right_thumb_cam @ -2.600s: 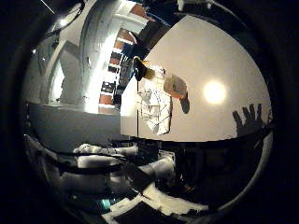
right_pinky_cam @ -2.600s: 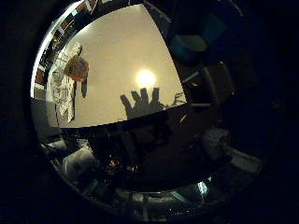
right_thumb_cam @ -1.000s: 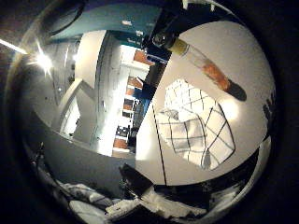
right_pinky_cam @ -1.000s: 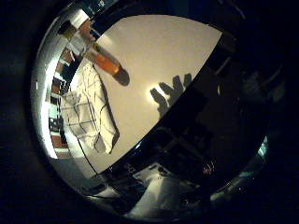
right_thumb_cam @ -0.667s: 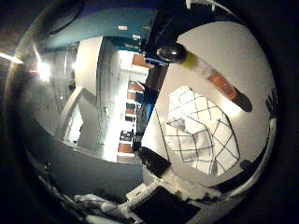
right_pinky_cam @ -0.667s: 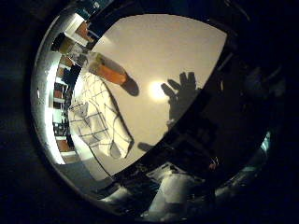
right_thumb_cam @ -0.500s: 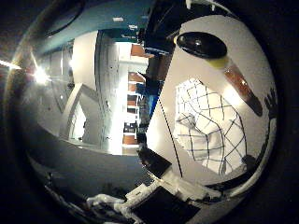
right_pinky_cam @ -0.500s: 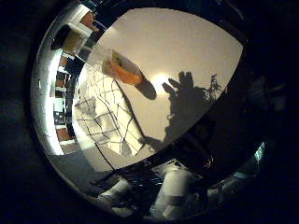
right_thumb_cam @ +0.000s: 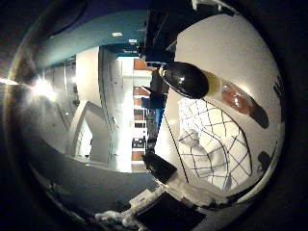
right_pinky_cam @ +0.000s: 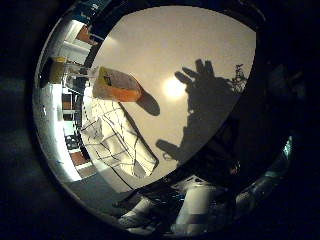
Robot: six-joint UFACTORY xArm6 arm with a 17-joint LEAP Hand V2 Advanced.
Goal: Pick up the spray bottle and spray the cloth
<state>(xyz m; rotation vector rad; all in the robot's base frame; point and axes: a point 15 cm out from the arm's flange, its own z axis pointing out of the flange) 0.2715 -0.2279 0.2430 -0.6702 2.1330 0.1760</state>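
Note:
The spray bottle (right_thumb_cam: 185, 79) stands on the white table (right_pinky_cam: 200, 45), with a black spray head, a yellow neck and orange liquid in a clear body. It rises close to the palm in the thumb side view. Beside its base lies the crumpled white cloth (right_pinky_cam: 117, 142) with a black grid pattern. White parts of my right hand (right_thumb_cam: 190, 192) show only at the views' edges. The hand's shadow (right_pinky_cam: 205, 95) falls on the table beside the bottle with its fingers spread. The hand holds nothing and is off the bottle.
The table's edge runs just past the cloth and bottle. Beyond it lies a lit room with shelves and white walls (right_thumb_cam: 120, 120). A bright lamp reflection (right_pinky_cam: 174, 88) sits on the tabletop between the bottle and the shadow.
The camera has swung and come closer, so the bottle and cloth appear larger, the spray head looming near. Bottle and cloth lie where they were.

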